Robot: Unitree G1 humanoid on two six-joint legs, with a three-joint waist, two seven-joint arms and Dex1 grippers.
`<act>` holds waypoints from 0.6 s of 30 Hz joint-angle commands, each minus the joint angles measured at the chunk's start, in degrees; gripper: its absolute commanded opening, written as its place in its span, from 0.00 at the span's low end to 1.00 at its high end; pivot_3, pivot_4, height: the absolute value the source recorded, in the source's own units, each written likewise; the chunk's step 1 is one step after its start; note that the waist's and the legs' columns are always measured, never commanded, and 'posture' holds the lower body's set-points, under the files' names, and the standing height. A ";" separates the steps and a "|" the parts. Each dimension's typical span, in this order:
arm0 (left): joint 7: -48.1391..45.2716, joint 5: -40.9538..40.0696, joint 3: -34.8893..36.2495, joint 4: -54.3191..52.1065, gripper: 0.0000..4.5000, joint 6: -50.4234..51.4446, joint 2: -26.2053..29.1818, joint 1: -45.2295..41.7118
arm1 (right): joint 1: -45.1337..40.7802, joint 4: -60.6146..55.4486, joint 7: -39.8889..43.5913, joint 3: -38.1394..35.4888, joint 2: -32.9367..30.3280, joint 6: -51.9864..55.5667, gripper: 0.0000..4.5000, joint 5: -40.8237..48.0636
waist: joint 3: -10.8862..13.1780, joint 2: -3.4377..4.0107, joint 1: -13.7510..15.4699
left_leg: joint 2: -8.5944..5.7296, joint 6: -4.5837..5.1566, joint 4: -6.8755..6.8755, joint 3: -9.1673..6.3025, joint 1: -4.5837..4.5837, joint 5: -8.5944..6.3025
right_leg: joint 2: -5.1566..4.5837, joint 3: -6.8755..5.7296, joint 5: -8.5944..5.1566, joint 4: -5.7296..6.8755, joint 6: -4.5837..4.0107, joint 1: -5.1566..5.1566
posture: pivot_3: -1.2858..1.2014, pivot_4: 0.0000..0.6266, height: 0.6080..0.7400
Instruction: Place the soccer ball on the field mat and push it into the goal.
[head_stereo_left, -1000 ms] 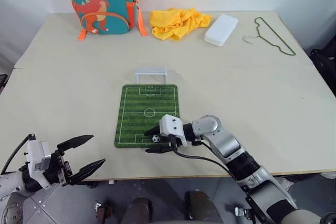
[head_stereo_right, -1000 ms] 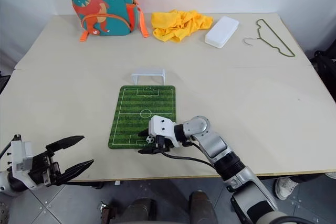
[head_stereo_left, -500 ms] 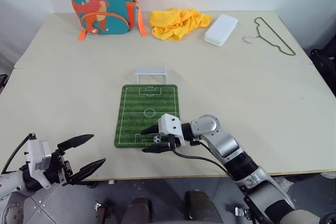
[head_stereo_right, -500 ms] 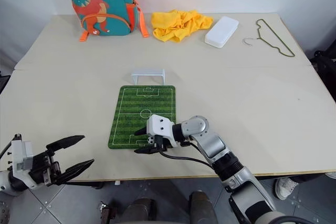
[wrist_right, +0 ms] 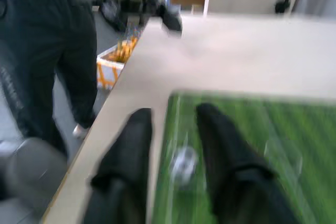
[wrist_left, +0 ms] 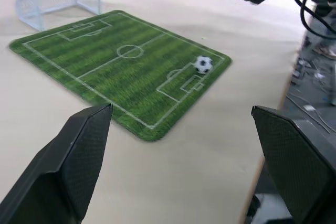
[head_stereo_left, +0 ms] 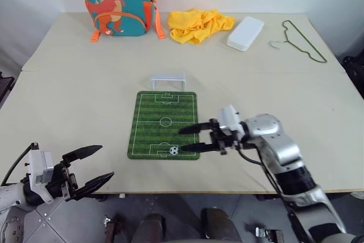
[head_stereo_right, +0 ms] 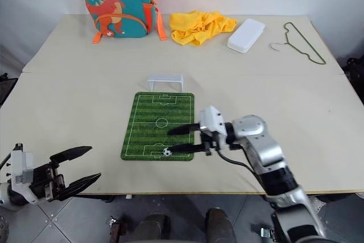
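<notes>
Item one: we record the field mat (head_stereo_left: 165, 124) at the centre of the frame on the tan table (head_stereo_left: 68, 89), its long side running away from the camera.

Item two: the soccer ball (head_stereo_left: 173, 151) rests on the mat inside the near penalty box, toward the lower right corner, free of any grip.

Item three: the goal (head_stereo_left: 168, 79) stands on the table just beyond the mat's far edge, well apart from the ball.

Item four: the right gripper (head_stereo_left: 190, 139) hovers over the mat's right edge, right of centre, pointing left; we see its two fingers parted with a narrow gap and nothing between them, the lower finger just beside the ball.

Item five: the left gripper (head_stereo_left: 95, 165) sits at the lower left, above the table, fingers spread wide and empty.
</notes>
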 commanded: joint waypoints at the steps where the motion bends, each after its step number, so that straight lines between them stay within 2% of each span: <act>1: -2.01 -1.07 0.27 -0.32 1.00 -0.81 0.46 0.34 | 3.18 -1.23 3.97 -0.63 -3.83 -5.56 0.06 -1.87 | 0.00 0.00 -0.06 | 0.00 0.00 0.01 0.01 0.02 0.00 | 0.04 0.01 0.00 0.01 0.00 0.01 | 0.52 0.24 1.00; 2: -2.58 -0.97 -0.29 -0.52 1.00 -0.63 0.58 0.38 | 4.21 -0.28 4.09 -0.10 -4.21 -7.91 0.00 -3.25 | 0.00 0.00 -0.07 | 0.00 0.00 0.01 0.05 0.02 0.00 | 0.08 0.03 0.00 0.00 0.00 0.01 | 0.52 0.24 1.00; 7: -3.53 -0.37 -1.39 -0.61 1.00 -1.42 0.24 0.03 | 6.22 2.04 3.81 3.24 -3.41 -15.00 0.00 -8.24 | 0.00 -0.01 -0.02 | 0.05 0.00 0.03 0.17 0.07 0.00 | 0.13 0.07 0.00 0.05 0.00 0.00 | 0.52 0.24 1.00; 18: 0.78 -0.42 -0.83 -1.34 1.00 -0.78 -1.03 0.55 | 4.51 -3.33 -11.09 12.23 9.00 -2.24 0.00 -13.68 | 0.00 0.00 -0.01 | 0.03 -0.01 0.05 0.12 0.05 0.01 | 0.10 0.06 0.00 0.08 0.00 -0.04 | 0.52 0.24 1.00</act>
